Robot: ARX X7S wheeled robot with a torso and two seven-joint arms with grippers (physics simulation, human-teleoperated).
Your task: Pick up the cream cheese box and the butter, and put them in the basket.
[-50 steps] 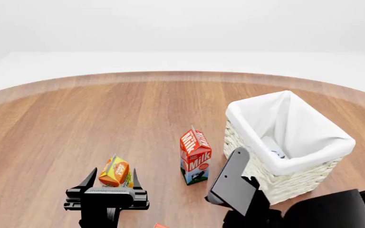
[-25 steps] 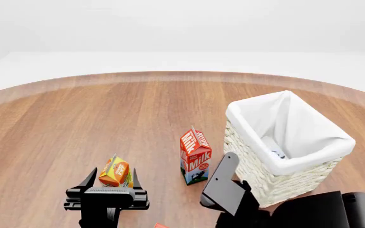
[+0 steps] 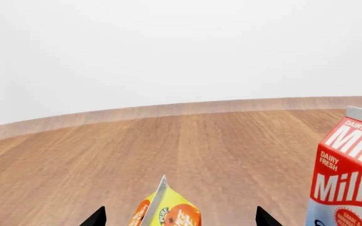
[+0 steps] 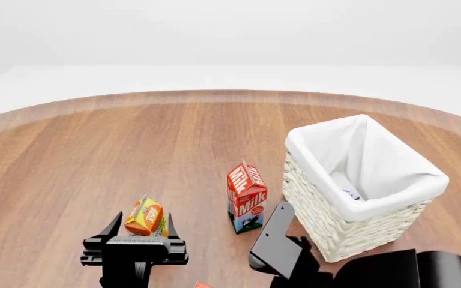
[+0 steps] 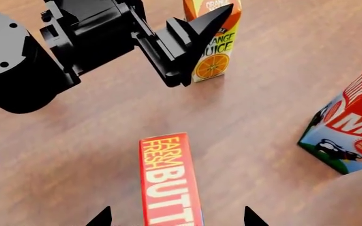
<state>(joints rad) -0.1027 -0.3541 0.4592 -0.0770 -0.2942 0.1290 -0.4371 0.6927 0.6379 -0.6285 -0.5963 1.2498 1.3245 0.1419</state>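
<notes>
Right wrist view: butter (image 5: 168,181) flat on the table (image 5: 275,70), long axis running straight in between the spread tips of the right hand (image 5: 176,217), directly ahead; left hand (image 5: 190,44) open farther off by the juice carton (image 5: 216,42).

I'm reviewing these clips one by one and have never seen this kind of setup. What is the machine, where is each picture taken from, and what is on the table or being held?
These are simulator renders of a two-armed robot. The head view looks down over a round wooden table; the other two come from cameras near each gripper.

On the table stand a white woven wicker basket with a cloth liner, a red-and-white gabled milk carton and an orange-green gabled juice carton. A small white box lies inside the basket. The right wrist view shows the red-and-yellow "FARM FRESH BUTTER" box lying flat.

The left gripper is open around the juice carton. The right gripper, also open, hangs over the butter. Nothing is held.
</notes>
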